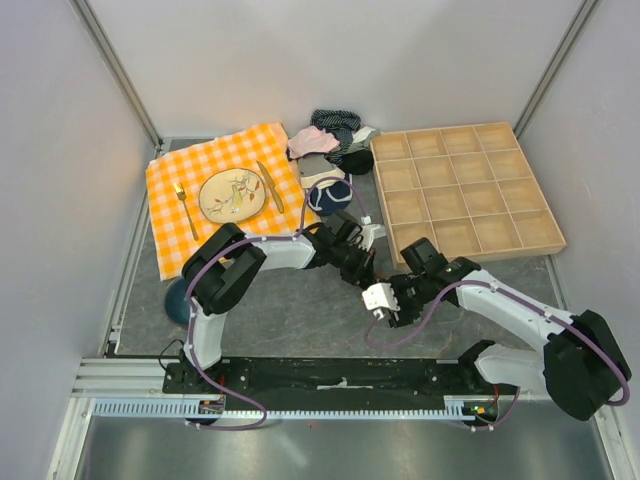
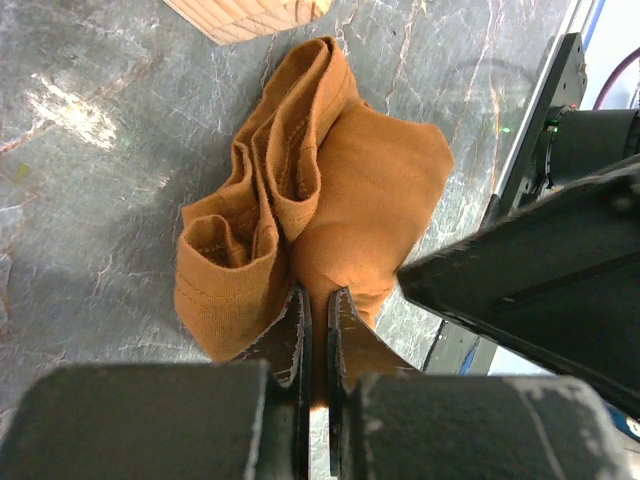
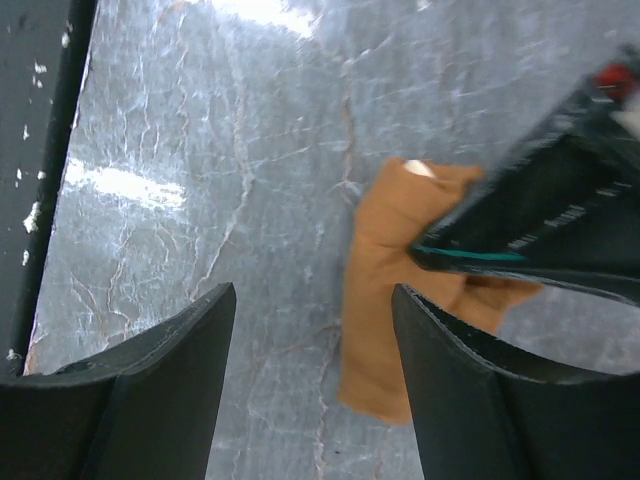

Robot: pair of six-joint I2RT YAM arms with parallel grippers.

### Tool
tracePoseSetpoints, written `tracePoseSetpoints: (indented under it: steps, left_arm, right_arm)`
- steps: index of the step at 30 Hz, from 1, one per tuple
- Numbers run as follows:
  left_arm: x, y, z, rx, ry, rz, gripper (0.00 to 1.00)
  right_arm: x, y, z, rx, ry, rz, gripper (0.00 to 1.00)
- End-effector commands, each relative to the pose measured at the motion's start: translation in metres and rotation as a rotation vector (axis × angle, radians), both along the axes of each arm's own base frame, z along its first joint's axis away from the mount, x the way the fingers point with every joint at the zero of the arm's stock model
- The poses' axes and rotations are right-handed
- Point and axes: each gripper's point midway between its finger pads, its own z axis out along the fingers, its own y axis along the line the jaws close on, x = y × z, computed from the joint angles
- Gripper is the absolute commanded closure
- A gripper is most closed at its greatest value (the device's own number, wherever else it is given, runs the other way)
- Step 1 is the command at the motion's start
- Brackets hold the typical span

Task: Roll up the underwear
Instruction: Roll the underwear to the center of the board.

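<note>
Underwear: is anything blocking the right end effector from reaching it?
Nothing on the table lies between them, but the left end effector, shut on the underwear, overlaps part of the cloth in the right wrist view.

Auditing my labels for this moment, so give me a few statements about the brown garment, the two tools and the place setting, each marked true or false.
1. The left tool is shut on the soft rust-brown fabric underwear. True.
2. The right tool is clamped on the underwear too. False: its fingers are apart with nothing between them, and the garment lies ahead of it.
3. The underwear lies bunched on the grey marbled table. True.
4. The round patterned plate lies on the bare table. False: it lies on the orange-and-white checked cloth, between a fork and a knife.
</note>
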Motion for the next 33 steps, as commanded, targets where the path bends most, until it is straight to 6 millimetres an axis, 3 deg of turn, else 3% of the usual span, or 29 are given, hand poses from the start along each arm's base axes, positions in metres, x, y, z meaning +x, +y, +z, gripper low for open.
tracePoseSetpoints:
  steps: [1, 6, 9, 14, 18, 22, 28, 33]
  left_arm:
    - [0.016, 0.017, -0.037, 0.149, 0.007, 0.114, 0.95]
    - [0.022, 0.015, -0.025, 0.121, -0.008, 0.137, 0.89]
    - [0.026, 0.014, -0.018, 0.104, -0.021, 0.148, 0.88]
    - [0.027, 0.015, -0.024, 0.115, -0.006, 0.142, 0.87]
    - [0.026, 0.016, -0.027, 0.120, 0.003, 0.140, 0.87]
    - [0.027, 0.016, -0.026, 0.118, 0.001, 0.143, 0.87]
    - [0.031, 0.015, -0.021, 0.110, -0.006, 0.156, 0.86]
    - [0.036, 0.013, -0.006, 0.080, -0.030, 0.183, 0.75]
  right_arm:
    - [0.012, -0.005, -0.025, -0.089, -0.079, -0.022, 0.29]
    - [0.021, -0.021, -0.042, -0.175, -0.115, -0.070, 0.34]
    - [0.020, -0.020, -0.038, -0.159, -0.119, -0.088, 0.35]
    - [0.008, 0.008, 0.008, -0.004, -0.053, -0.051, 0.34]
    - [0.015, 0.012, 0.022, 0.007, -0.066, -0.067, 0.33]
    - [0.029, 0.004, 0.004, -0.055, -0.115, -0.088, 0.32]
    - [0.027, -0.012, -0.033, -0.164, -0.092, -0.081, 0.33]
    - [0.025, -0.028, -0.057, -0.252, -0.090, -0.076, 0.38]
